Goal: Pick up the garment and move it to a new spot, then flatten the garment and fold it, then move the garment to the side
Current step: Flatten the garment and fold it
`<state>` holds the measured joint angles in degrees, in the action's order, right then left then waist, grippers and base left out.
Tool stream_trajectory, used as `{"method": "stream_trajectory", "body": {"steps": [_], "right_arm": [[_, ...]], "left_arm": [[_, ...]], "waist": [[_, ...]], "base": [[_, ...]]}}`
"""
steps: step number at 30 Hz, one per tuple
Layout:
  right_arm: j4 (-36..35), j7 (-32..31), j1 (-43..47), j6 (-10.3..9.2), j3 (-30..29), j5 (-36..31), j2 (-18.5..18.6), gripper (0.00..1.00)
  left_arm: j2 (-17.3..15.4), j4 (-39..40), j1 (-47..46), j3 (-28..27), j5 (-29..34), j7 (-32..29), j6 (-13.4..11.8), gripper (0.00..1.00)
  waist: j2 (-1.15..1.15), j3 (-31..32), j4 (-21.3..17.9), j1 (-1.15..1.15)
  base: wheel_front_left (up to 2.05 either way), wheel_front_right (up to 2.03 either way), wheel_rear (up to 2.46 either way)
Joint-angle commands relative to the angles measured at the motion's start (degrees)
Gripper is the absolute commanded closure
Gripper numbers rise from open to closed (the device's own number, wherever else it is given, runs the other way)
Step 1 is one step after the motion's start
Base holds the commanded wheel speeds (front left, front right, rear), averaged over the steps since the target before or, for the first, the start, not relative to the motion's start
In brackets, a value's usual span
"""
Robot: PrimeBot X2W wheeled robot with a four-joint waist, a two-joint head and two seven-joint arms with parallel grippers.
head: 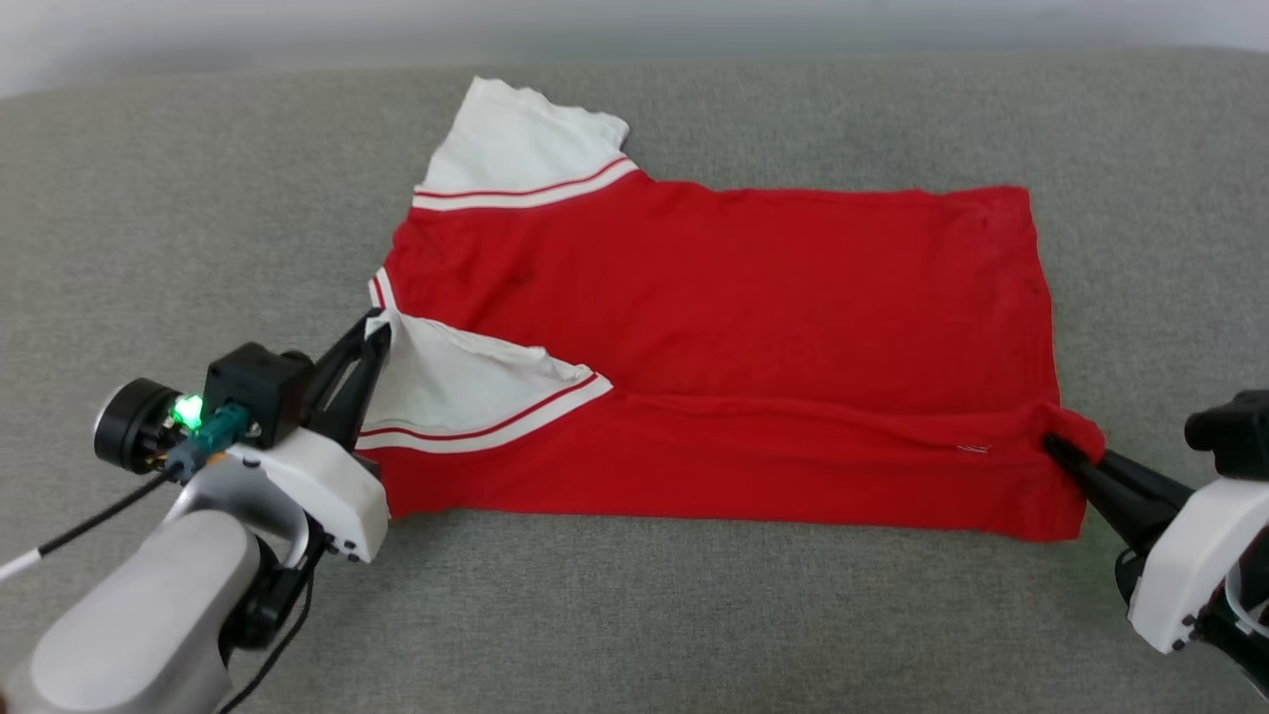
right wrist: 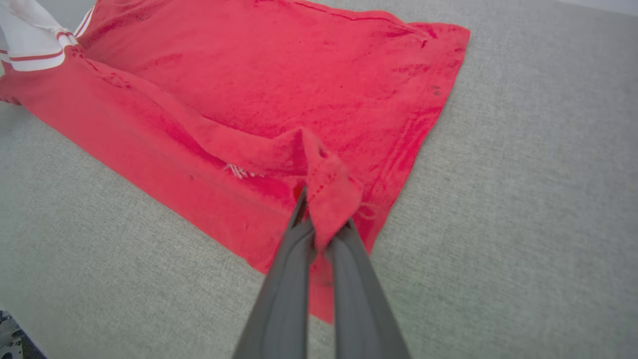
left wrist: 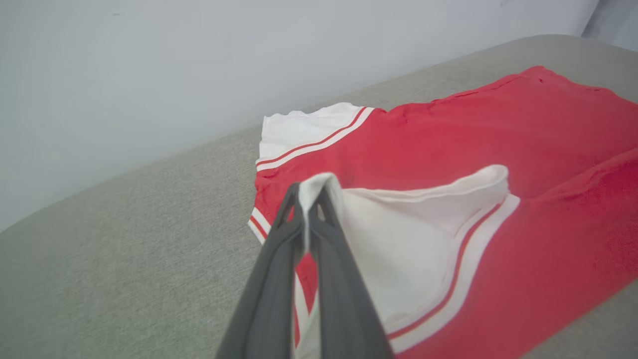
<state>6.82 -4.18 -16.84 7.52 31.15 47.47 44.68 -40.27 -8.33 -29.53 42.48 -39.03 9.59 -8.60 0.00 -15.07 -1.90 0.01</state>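
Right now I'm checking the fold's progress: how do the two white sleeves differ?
The far sleeve sticks out past the garment's red body onto the grey surface; the near sleeve is folded in over that body. The far sleeve lies free; the near sleeve's tip is pinched in the shut left gripper. Both are white with red-white striped trim.

A big grey desk point(head: 654, 625) with a soft, woven cloth top spreads wide from side to side. Its far edge curves down a little at the corners. Right behind it stands a plain, smooth, pale wall point(left wrist: 149, 75).
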Motion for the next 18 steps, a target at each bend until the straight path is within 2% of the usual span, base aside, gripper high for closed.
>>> {"method": "stream_trajectory", "body": {"steps": [1, 6, 10, 13, 18], "right_arm": [[0.35, -0.71, -1.30, -0.07, -0.10, -0.52, -0.72, 1.00], [3.06, -3.60, -4.38, -0.07, 0.47, -1.24, -2.66, 1.00], [6.39, -4.70, -6.34, -0.07, 1.83, -2.25, -3.98, 1.00], [8.55, -4.75, -6.77, -0.07, 3.56, -2.69, -4.65, 1.00], [9.25, -4.01, -7.51, -0.07, 5.01, -1.60, -4.61, 1.00]], "left_arm": [[0.40, -1.53, -1.34, 0.11, 0.33, -0.35, 0.46, 1.00], [2.18, -8.49, -4.85, 0.81, 0.18, -1.15, 2.73, 1.00], [3.44, -16.68, -6.76, 2.21, 0.13, -1.00, 6.34, 1.00], [5.63, -22.26, -7.29, 3.50, -0.10, -0.66, 8.88, 1.00], [8.02, -29.21, -8.02, 4.72, -0.27, 0.98, 11.66, 1.00]], "waist": [[0.00, -2.13, -0.90, -0.01], [0.00, -5.10, -1.36, -0.01], [0.00, -6.96, -1.61, -0.01], [0.00, -7.40, -1.57, -0.01], [0.00, -6.50, -1.49, -0.01]], "base": [[0.00, 0.00, 0.00], [0.00, 0.00, 0.00], [0.00, 0.00, 0.00], [0.00, 0.00, 0.00], [0.00, 0.00, 0.00]]}}
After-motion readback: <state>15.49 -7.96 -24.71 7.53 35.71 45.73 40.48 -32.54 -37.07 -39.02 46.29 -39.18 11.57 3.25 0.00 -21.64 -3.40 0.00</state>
